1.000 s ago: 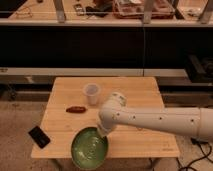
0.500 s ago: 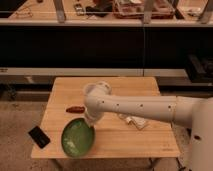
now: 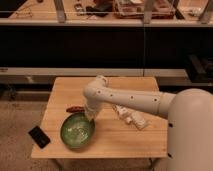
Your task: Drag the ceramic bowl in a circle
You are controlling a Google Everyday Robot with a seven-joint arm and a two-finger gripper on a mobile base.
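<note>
The green ceramic bowl (image 3: 77, 131) sits on the wooden table (image 3: 150, 140) near its front left. It is wide and shallow, with a dark rim and a paler glossy centre. My white arm reaches in from the right, and its wrist bends down over the bowl. The gripper (image 3: 90, 116) is at the bowl's far right rim, touching or just above it. The wrist hides how it holds the rim.
A small reddish-brown object (image 3: 74, 108) lies just behind the bowl. A black phone (image 3: 39, 136) lies at the table's front left edge. A white packet (image 3: 132, 118) lies right of the bowl. Dark shelving stands behind the table.
The bowl has slid left and a little away from the front edge. My arm swung left with it, uncovering the white packet. The white cup seen a second ago is hidden.
</note>
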